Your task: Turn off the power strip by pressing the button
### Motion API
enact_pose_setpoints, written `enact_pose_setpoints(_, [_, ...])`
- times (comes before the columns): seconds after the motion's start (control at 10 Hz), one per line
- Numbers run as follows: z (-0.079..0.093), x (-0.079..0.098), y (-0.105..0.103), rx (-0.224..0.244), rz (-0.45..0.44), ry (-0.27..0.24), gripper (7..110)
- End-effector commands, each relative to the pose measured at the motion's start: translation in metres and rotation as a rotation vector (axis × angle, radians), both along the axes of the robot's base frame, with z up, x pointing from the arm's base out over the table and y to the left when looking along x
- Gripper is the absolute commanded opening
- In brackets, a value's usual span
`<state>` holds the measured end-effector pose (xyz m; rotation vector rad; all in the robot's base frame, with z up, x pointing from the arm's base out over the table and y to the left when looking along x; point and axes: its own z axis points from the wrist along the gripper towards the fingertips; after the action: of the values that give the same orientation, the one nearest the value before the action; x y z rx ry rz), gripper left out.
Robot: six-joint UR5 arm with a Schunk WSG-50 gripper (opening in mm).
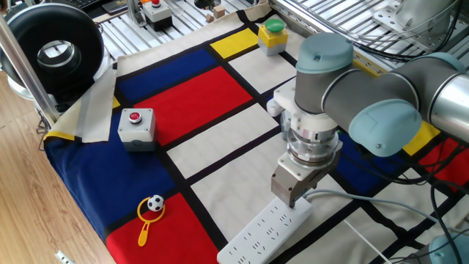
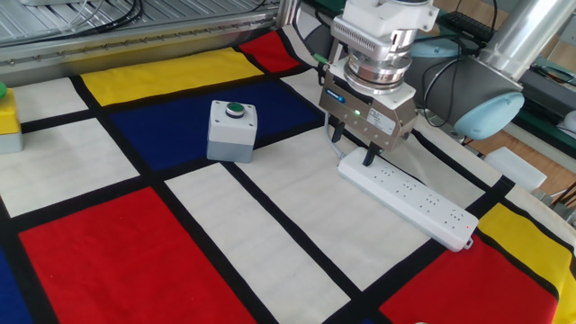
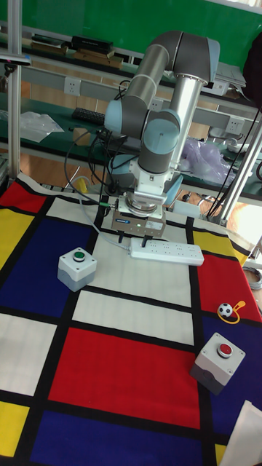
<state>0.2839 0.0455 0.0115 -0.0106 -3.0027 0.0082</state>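
The white power strip lies flat on the checked cloth, also seen in the one fixed view and the tall view. My gripper points straight down over the strip's cable end, low above it. Its two dark fingers stand apart with a gap between them, so it is open; one finger is right at the strip's top face, the other hangs beside the strip's end. The button is hidden under the gripper in every view. The gripper holds nothing.
A grey box with a green button stands left of the gripper. A grey box with a red button and a yellow soccer-ball toy sit near the table's edge. A yellow box with a green button is far back. The strip's white cable trails under the arm.
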Motion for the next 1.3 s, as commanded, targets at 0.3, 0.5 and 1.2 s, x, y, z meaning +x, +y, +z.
enact_pose_setpoints(0.3, [0.0002,0.0015,0.0021,0.01,-0.007,-0.002,66])
enact_pose_setpoints(0.5, [0.0001,0.0016,0.0022,0.01,-0.007,-0.002,66])
enact_pose_setpoints(1.2, [0.0057,0.0008,-0.0022,-0.007,-0.003,0.0,66])
